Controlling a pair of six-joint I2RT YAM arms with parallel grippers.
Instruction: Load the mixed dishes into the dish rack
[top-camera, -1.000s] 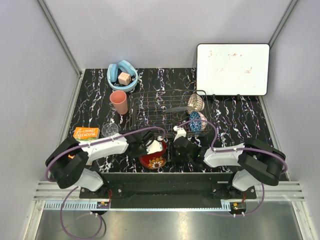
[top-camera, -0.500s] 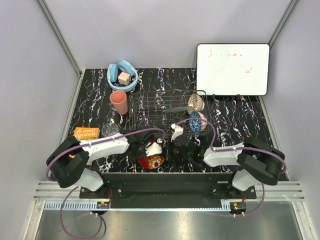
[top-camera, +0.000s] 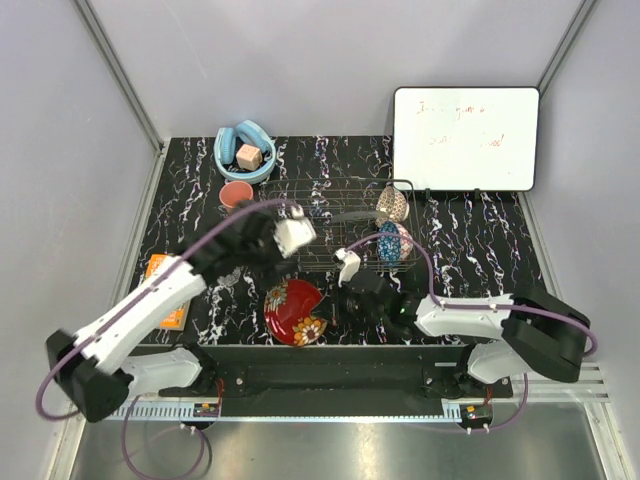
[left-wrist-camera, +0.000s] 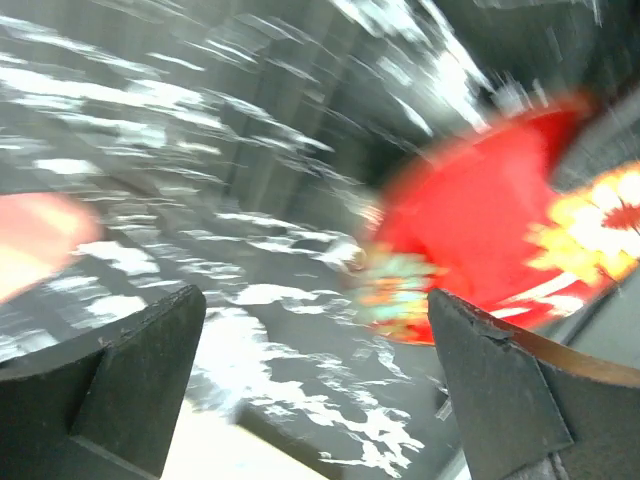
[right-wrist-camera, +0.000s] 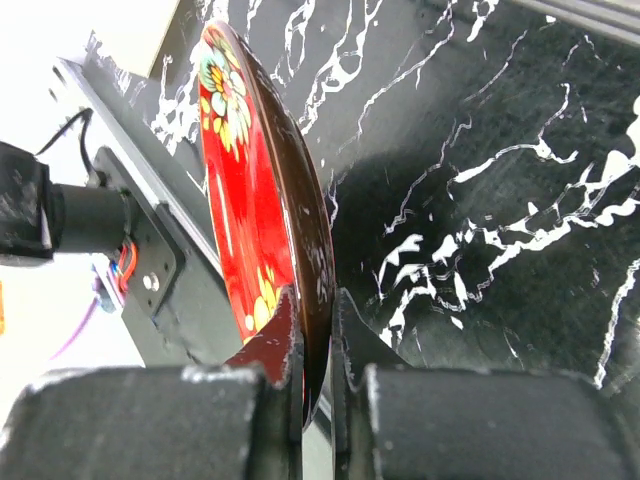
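Right wrist: red floral bowl (right-wrist-camera: 240, 210) between fingers (right-wrist-camera: 150, 430)

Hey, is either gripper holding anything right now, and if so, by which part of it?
The right gripper pinches the glossy red floral bowl by its rim, which sits between its closed jaws. The open left gripper holds nothing.

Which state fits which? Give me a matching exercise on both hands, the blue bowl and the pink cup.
Things:
1. left hand
2. right hand
3. blue patterned bowl
4. salmon-pink cup

States:
A. standing on edge in the dish rack
B. open, holding nothing
C. outside the rack, by its far left corner
D. shut on the rim of the red floral bowl

Pairs: 1-B, 2-D, 3-A, 4-C
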